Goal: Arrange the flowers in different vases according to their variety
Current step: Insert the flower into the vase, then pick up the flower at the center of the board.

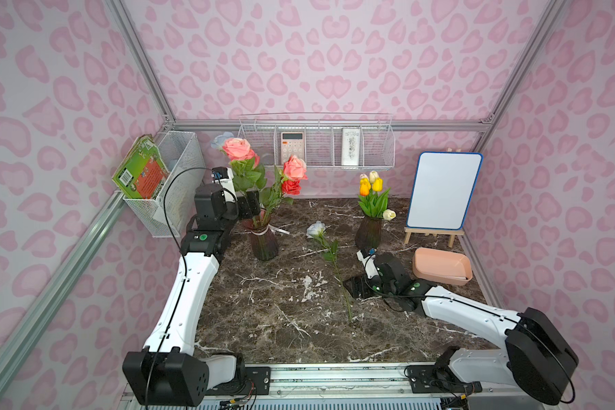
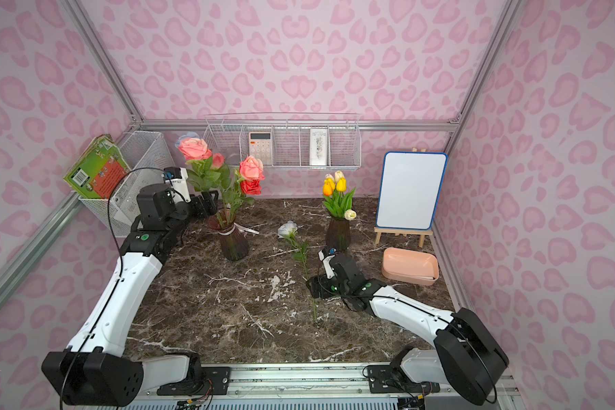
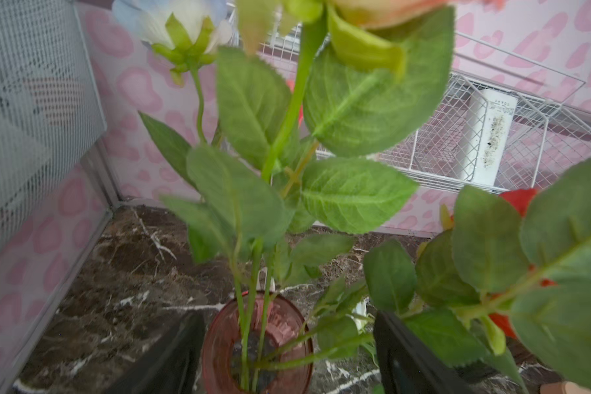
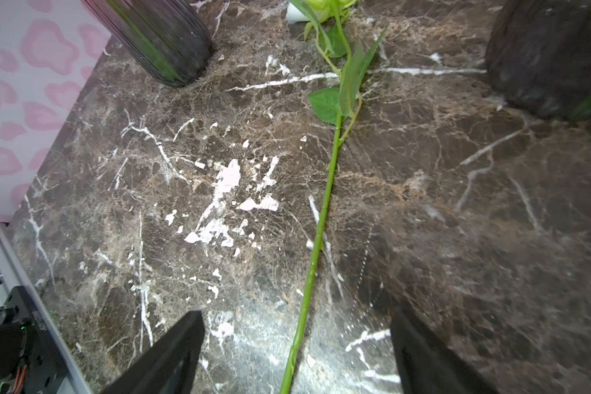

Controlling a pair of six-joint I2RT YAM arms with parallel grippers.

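A ribbed vase with a white neck band [image 1: 263, 243] [image 2: 232, 245] holds pink roses [image 1: 235, 148], a red rose [image 1: 292, 186] and a pale blue one [image 1: 222, 139]. My left gripper [image 1: 251, 206] [image 3: 287, 317] hangs open just above its rim [image 3: 219, 327], with stems and leaves between the wide-apart fingers and nothing pinched. The second vase [image 1: 368, 232] carries yellow, orange and cream tulips [image 1: 370, 184]. A pale blue-white rose [image 1: 316, 229] lies on the marble. My right gripper [image 1: 357, 287] [image 4: 296, 315] is open, low over the table, straddling the rose's stem [image 4: 321, 225].
A peach tray [image 1: 441, 269] sits at the right, behind my right arm. A small whiteboard on an easel [image 1: 442, 191] stands at the back right. A wire shelf [image 1: 316, 145] holding a calculator hangs on the back wall. A mesh basket [image 1: 171, 184] hangs on the left wall.
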